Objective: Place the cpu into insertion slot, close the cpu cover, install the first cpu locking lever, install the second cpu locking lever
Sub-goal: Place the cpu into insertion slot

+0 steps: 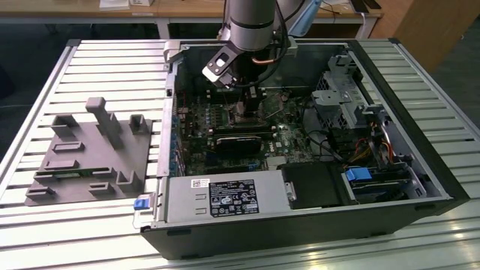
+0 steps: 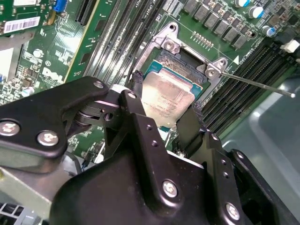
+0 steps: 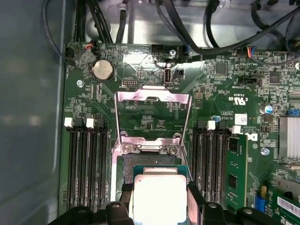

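1. Down in the case [image 1: 315, 230], the arm [image 1: 251, 22] has its gripper [image 2: 166, 96] right at the slot [image 3: 127, 166]. The black fingers [image 2: 137, 91] are clamped on two opposite edges of the cpu [image 2: 168, 101].
2. Both wrist views show it: the cpu [image 3: 159, 194] has its dull silver top facing up, pinched between the fingers and sitting square over the slot. Whether it is fully seated or just above the contacts, I cannot tell.
3. A strip of the dark slot shows past the cpu's edge, bounded there by the silver rim.
4. The cover [image 3: 152, 96] is swung open, hinged at the slot's edge on the side away from the gripper. Green board [image 3: 225, 84] shows through its window.
5. A lever [image 2: 255, 84], a thin metal rod, juts out from a corner of the slot, unlatched.
6. Memory slots [image 3: 86, 164] run along both sides of the slot.
7. A coin battery [image 3: 102, 70] sits beyond the cover, further from the slot.
8. Well away from the slot, outside the case on the exterior view's left, lies a grey tray [image 1: 90, 152] on the slatted table [image 1: 45, 73].
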Controlling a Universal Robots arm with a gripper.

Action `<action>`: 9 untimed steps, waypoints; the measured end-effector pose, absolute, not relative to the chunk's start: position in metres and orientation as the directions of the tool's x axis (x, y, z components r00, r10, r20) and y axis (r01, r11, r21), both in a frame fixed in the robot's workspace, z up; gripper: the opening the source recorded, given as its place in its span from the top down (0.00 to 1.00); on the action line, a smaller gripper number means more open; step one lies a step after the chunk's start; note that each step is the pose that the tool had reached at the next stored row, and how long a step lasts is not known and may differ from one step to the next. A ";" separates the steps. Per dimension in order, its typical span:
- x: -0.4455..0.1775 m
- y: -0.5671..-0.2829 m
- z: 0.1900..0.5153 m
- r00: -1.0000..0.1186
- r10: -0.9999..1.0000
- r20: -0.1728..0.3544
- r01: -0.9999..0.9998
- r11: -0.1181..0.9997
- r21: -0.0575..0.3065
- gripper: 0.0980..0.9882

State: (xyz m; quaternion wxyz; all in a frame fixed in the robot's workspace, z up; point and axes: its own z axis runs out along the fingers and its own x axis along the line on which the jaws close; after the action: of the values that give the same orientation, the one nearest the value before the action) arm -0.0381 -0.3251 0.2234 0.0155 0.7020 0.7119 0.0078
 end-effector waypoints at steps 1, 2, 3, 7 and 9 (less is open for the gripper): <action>-0.038 -0.325 0.222 -0.014 1.000 -0.011 0.999 0.014 0.033 0.51; -0.038 -0.325 0.221 -0.014 1.000 -0.011 0.999 0.014 0.033 0.51; -0.038 -0.325 0.220 -0.014 1.000 -0.011 0.999 0.015 0.033 0.51; -0.038 -0.325 0.216 -0.015 1.000 -0.010 0.999 0.015 0.033 0.51; -0.039 -0.325 0.215 -0.015 1.000 -0.010 0.999 0.015 0.033 0.51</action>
State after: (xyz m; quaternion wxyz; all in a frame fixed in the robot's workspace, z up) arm -0.0385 -0.3251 0.2149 0.0151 0.7017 0.7122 0.0081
